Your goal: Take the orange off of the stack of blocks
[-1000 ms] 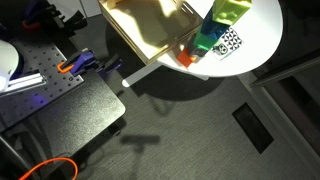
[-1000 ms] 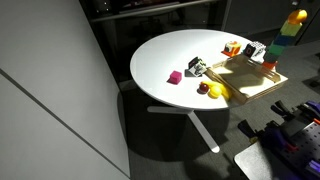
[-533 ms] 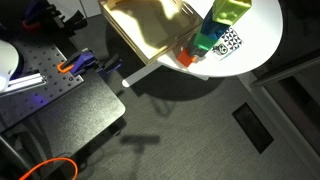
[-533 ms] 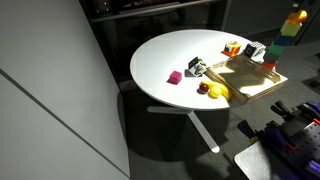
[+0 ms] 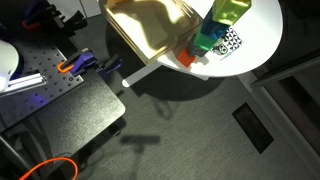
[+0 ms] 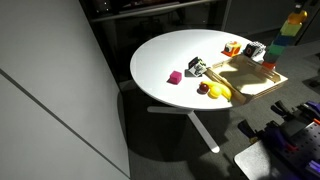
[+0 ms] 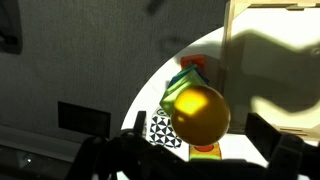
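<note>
In the wrist view the orange [image 7: 200,112], a glossy orange-yellow ball, fills the middle and sits on top of the stack of blocks [image 7: 181,86]. Green and teal blocks and an orange-red piece show beneath it. My gripper [image 7: 200,138] is open. Its dark fingers stand on either side of the orange with gaps to it, not touching. In an exterior view the stack [image 6: 291,28] stands at the table's far right edge with the orange [image 6: 296,14] on top. In an exterior view the stack [image 5: 224,22] is cut off at the top, so the orange is out of view.
A pale wooden tray [image 6: 248,78] lies beside the stack on the round white table [image 6: 165,50]. A magenta cube [image 6: 174,77], a yellow piece [image 6: 216,91] and a checker-marked box [image 6: 196,67] lie near it. A checkered marker [image 7: 160,130] sits at the stack's foot.
</note>
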`<state>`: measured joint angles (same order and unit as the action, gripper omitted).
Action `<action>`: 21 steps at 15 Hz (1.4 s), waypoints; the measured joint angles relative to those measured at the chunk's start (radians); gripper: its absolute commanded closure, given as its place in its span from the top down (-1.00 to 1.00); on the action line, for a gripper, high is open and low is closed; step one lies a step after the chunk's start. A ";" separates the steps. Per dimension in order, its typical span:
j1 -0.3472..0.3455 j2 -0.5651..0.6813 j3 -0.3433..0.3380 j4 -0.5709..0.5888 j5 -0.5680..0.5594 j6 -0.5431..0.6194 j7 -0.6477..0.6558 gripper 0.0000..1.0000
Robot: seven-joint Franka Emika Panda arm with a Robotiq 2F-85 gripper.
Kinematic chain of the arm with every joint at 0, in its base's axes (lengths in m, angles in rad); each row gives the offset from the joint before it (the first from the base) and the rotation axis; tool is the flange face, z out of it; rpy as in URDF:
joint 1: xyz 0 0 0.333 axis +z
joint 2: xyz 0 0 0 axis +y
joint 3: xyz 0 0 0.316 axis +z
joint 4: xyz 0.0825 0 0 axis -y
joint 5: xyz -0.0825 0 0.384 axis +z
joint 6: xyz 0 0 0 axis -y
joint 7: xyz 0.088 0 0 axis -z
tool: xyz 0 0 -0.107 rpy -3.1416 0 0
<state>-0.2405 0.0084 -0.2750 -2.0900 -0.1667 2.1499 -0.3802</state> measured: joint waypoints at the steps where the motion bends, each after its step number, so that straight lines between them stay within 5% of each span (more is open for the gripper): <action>1: -0.001 0.005 0.000 0.003 0.000 0.000 -0.003 1.00; 7: -0.001 0.039 0.000 0.021 0.000 0.000 -0.017 1.00; 9: -0.001 0.047 0.000 0.023 0.000 0.000 -0.018 0.46; 14: -0.004 0.056 0.000 0.023 0.000 -0.006 -0.019 -0.28; 21: -0.007 0.057 0.000 0.038 0.000 -0.045 -0.019 -0.29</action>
<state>-0.2472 0.0652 -0.2748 -2.0515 -0.1666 2.1047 -0.3989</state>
